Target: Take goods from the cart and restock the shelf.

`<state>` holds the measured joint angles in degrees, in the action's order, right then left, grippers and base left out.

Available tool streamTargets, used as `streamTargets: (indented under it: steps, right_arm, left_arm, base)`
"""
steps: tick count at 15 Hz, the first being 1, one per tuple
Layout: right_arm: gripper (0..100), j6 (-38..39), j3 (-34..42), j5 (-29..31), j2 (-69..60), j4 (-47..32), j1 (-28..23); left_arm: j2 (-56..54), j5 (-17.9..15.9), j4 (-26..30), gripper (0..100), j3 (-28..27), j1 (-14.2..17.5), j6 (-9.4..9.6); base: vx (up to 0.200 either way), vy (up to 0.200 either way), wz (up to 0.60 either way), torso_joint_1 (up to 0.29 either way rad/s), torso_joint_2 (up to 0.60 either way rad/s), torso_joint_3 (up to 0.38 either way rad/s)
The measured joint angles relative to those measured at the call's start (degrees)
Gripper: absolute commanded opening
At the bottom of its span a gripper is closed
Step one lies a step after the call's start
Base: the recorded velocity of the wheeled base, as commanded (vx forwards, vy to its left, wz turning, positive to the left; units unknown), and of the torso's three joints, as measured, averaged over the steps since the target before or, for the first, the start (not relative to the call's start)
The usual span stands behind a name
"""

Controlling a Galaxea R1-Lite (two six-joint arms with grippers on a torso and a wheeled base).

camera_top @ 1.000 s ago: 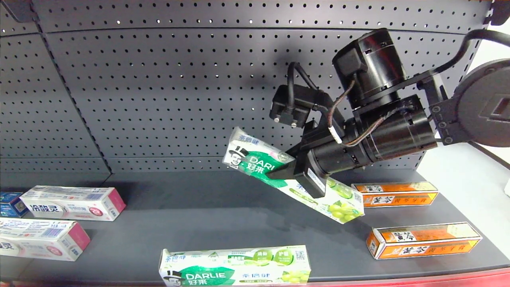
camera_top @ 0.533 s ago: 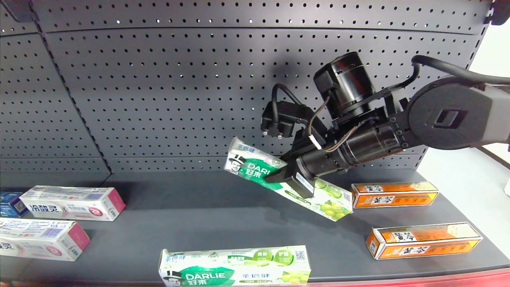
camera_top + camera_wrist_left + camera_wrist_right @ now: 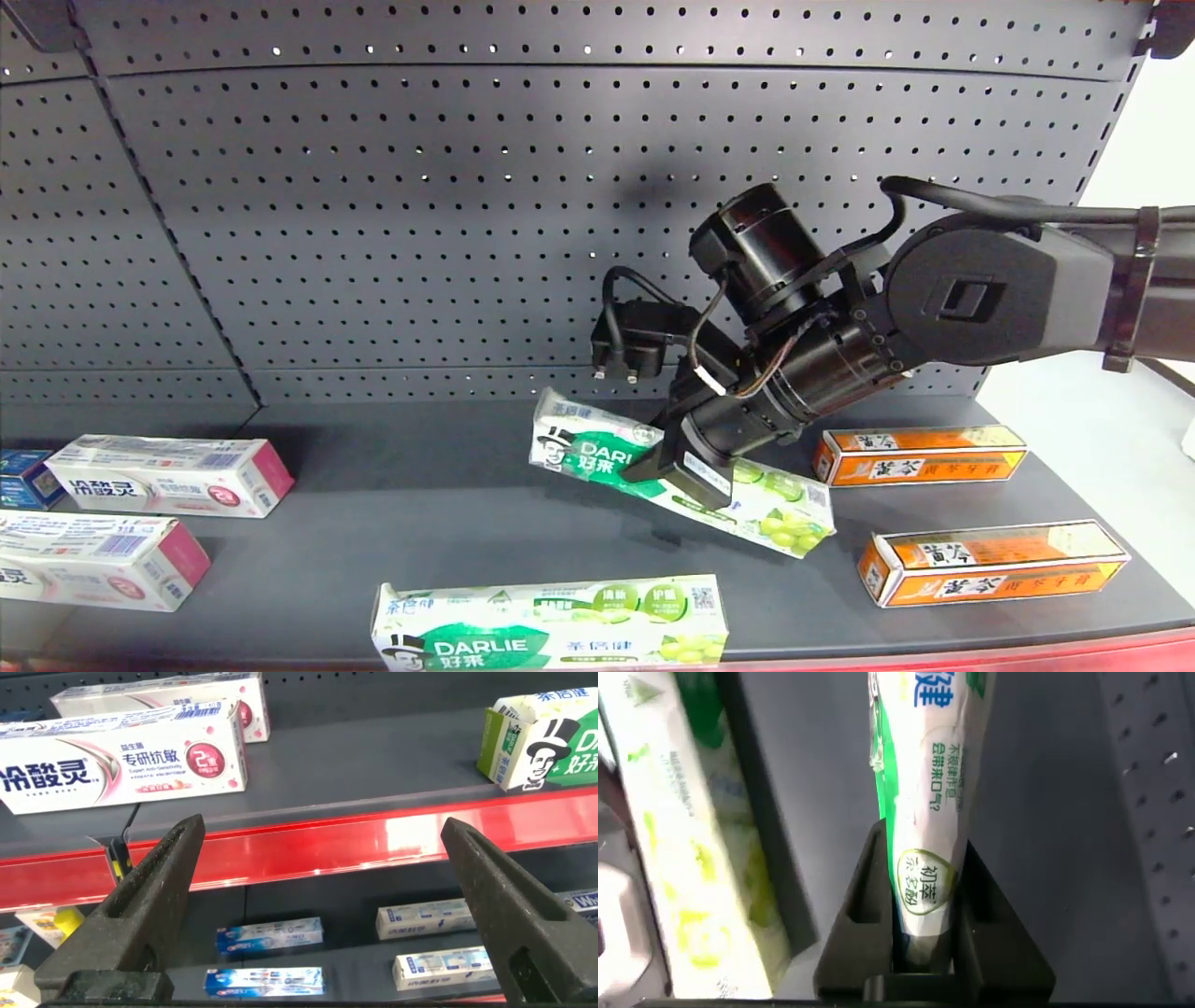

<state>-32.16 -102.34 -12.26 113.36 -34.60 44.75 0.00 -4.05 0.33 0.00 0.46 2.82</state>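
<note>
Green toothpaste box (image 3: 593, 453), tilted low over the shelf (image 3: 448, 504), is pinched mid-length in my right claw (image 3: 674, 474); I judge it a light, crushable, slick carton, best gripped gently there; left claw (image 3: 322, 826) gapes wide.

Green-white toothpaste box (image 3: 590, 450), seemingly grape-printed

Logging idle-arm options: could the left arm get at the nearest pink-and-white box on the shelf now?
Probably yes. The left gripper hangs open before the shelf's red edge, and the pink-and-white box lies just behind it with nothing between, though it likely must rise first.
</note>
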Motion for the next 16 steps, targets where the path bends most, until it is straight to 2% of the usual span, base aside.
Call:
streamTargets:
  steps: [16]
  right_arm:
    - [0, -2.1, -3.1, 0.2, 4.2, -0.7, 2.3]
  left_arm:
    - [0.0, 0.0, 0.0, 100, 0.0, -0.1, 0.00]
  base:
    - [0.000, 0.000, 0.00, 0.000, 0.00, 0.000]
